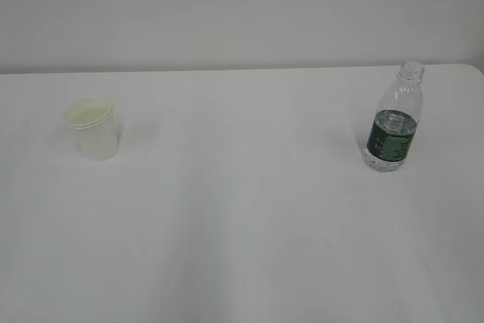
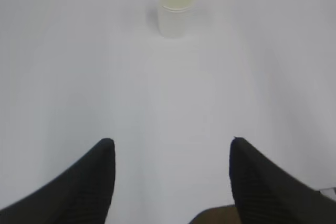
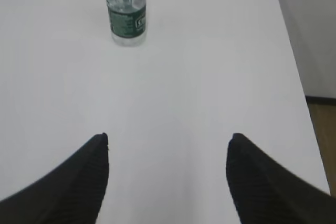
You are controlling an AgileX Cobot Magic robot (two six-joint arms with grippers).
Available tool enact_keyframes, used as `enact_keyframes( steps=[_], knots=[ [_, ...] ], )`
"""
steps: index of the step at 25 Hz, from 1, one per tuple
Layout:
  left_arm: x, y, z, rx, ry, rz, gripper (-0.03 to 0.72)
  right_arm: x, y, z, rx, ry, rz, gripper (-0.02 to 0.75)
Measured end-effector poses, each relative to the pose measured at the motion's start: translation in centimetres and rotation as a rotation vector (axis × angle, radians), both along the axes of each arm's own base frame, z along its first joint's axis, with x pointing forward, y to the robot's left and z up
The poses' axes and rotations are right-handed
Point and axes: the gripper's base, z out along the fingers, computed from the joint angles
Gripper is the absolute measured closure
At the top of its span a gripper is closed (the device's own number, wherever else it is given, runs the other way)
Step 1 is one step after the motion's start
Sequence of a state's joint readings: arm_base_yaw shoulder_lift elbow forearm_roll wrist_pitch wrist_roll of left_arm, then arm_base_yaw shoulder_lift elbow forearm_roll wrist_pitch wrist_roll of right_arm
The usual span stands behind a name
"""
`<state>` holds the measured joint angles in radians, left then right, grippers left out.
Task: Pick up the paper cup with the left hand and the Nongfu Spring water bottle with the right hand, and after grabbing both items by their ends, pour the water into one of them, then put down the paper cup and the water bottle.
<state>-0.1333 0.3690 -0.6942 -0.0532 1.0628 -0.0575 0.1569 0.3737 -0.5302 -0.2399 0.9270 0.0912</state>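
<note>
The paper cup [image 1: 94, 131] stands upright on the left of the white table; in the left wrist view the cup [image 2: 175, 13] is far ahead of my left gripper [image 2: 173, 142], which is open with nothing between its fingers. The Nongfu Spring water bottle [image 1: 395, 119], clear, uncapped, with a dark green label, stands upright on the right. From the right wrist the bottle [image 3: 126, 15] appears far ahead and to the left of my right gripper [image 3: 169, 137], also open and holding nothing. Neither arm shows in the exterior view.
The white table [image 1: 242, 217] ends at a pale wall behind. In the right wrist view the table's right edge [image 3: 299, 77] runs close by, with brown floor [image 3: 323, 129] beyond it. A brown patch of floor [image 2: 215, 216] shows at the bottom of the left wrist view.
</note>
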Motion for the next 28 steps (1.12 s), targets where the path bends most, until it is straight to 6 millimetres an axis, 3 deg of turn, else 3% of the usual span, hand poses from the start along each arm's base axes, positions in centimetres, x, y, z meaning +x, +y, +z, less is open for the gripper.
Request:
enact_keyframes(
  steps=[5,11,17,23,28],
  knots=[
    [-0.6,-0.1,-0.6,0.031,0.087,-0.067,0.208,-0.8,-0.2,-0.8,-0.005,0.123,-0.031,0.217],
    [-0.9,-0.1,-0.9,0.032,0.128,-0.074,0.214,-1.2,-0.1,-1.1,0.020,0.153,-0.033,0.217],
    [-0.7,-0.3,-4.3,0.028,0.226,-0.083,0.219,-3.5,-0.4,-1.0,0.048,0.041,-0.024,0.217],
    [-1.8,-0.1,-3.9,-0.003,0.086,-0.083,0.233,-6.2,-0.6,-1.0,0.087,-0.117,0.004,0.218],
    [-3.3,0.3,-3.5,-0.015,-0.055,-0.076,0.247,-6.8,-0.5,-1.3,0.100,-0.134,0.018,0.218]
  ],
)
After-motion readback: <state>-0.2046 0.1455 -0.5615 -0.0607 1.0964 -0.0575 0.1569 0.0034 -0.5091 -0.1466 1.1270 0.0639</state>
